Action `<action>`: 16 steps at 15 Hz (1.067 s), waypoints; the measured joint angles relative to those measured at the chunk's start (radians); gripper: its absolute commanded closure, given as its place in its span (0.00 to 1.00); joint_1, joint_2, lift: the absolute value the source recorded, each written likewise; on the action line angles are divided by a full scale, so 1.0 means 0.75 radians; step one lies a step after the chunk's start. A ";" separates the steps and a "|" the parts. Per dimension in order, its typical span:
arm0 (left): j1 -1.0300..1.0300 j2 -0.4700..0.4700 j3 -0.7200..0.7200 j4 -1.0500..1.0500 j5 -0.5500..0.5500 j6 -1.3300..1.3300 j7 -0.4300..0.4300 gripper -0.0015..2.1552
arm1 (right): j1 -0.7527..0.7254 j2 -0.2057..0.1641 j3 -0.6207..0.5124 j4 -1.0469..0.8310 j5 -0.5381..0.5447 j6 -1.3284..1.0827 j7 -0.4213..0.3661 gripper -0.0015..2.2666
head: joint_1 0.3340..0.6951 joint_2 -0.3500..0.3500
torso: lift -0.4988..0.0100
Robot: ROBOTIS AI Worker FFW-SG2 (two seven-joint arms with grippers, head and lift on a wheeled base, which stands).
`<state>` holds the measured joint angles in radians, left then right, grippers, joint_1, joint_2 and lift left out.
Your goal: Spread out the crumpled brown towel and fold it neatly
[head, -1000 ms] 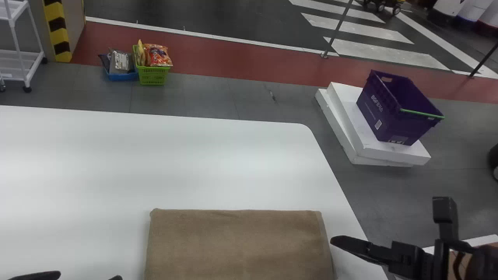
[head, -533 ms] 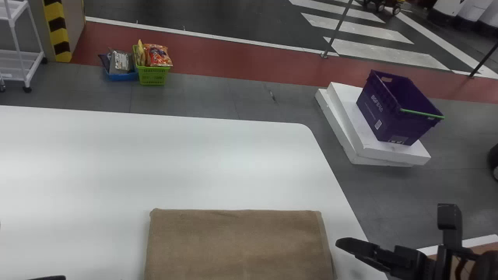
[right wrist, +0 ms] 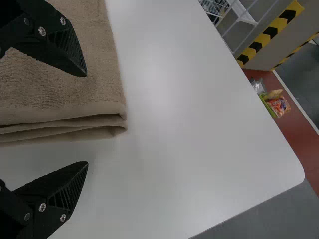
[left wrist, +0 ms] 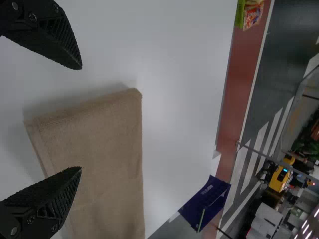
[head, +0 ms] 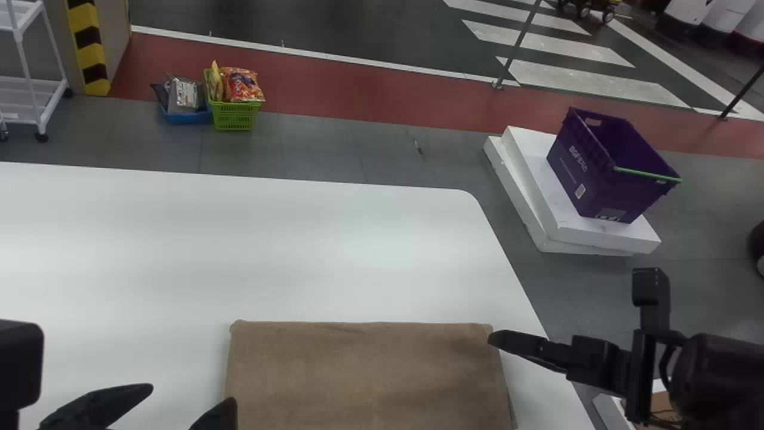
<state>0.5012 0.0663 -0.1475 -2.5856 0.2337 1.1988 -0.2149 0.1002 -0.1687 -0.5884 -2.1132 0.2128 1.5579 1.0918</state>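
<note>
The near part of the brown towel (head: 364, 376) runs off the bottom edge of the head view, and the counter (head: 268, 251) is cut off at that view's left and bottom edges. A finger of the left pincer (head: 190, 397) covers a bit of the towel's left side there. The right pincer (head: 513, 341) comes in from the right with one finger plain to see, the other hard to make out behind it.

Beyond the counter, on the floor, a green basket (head: 234, 115) holds an orange-red bag and a yellow packet; the blue basket (head: 185, 116) just beside it has a grey packet and something dark. A purple crate (head: 591, 173) stands on stacked white slabs (head: 561, 221) — its inside is too dark to tell what, if anything, is in it.

The towel lies on the counter, folded to a flat rectangle, its top mostly smooth with a faint crease near the far edge. Along its right side the layers lie stacked, slightly parted. Both pincers are spread wide with nothing between their fingers — the left at the towel's left side, the right at its far right corner.
</note>
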 measured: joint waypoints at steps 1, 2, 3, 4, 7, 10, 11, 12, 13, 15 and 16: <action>-0.005 0.000 -0.009 0.007 -0.006 -0.006 0.000 0.05 | -0.009 -0.004 0.015 0.007 0.002 0.000 0.001 0.16 | 1.00 0.00 | 0.73; -0.006 0.000 -0.012 0.008 -0.008 -0.008 0.000 0.05 | -0.013 -0.007 0.028 0.012 0.002 0.000 0.001 0.21 | 1.00 0.00 | 0.73; -0.006 0.000 -0.013 0.007 -0.009 -0.008 0.001 0.05 | -0.017 -0.010 0.040 0.020 0.002 0.000 0.002 0.21 | 1.00 0.00 | 0.73; -0.001 0.001 -0.013 0.000 -0.008 -0.009 0.001 0.05 | -0.025 -0.014 0.055 0.033 0.002 0.000 0.006 0.21 | 1.00 0.00 | 0.73; 0.023 0.002 -0.012 -0.024 -0.009 -0.012 0.002 0.05 | -0.044 -0.014 0.121 0.060 0.007 0.000 0.005 0.26 | 1.00 0.00 | 0.73; 0.045 0.003 -0.007 -0.051 -0.015 -0.012 0.004 0.05 | -0.045 -0.003 0.202 0.063 0.006 0.000 0.007 0.26 | 1.00 0.00 | 0.73; 0.050 0.003 -0.005 -0.056 -0.018 -0.012 0.003 0.05 | -0.044 0.006 0.227 0.058 0.003 0.000 0.008 0.26 | 1.00 0.00 | 0.73; 0.052 0.004 -0.003 -0.058 -0.020 -0.012 0.003 0.05 | -0.041 0.019 0.247 0.052 0.004 0.000 0.006 0.26 | 1.00 0.00 | 0.73; 0.055 0.005 0.000 -0.062 -0.020 -0.012 0.002 0.05 | -0.039 0.037 0.267 0.047 0.015 0.000 0.002 0.26 | 1.00 0.00 | 0.73; 0.067 0.008 0.003 -0.074 -0.020 -0.013 -0.007 0.05 | -0.037 0.060 0.279 0.028 0.043 0.000 -0.003 0.16 | 1.00 0.00 | 0.73; 0.075 0.009 0.004 -0.078 -0.019 -0.021 -0.010 0.05 | -0.035 0.064 0.264 0.009 0.052 0.000 -0.004 0.10 | 1.00 0.00 | 0.73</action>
<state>0.5578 0.0731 -0.1445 -2.6444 0.2192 1.1828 -0.2221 0.0743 -0.1210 -0.3903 -2.1065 0.2516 1.5578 1.0891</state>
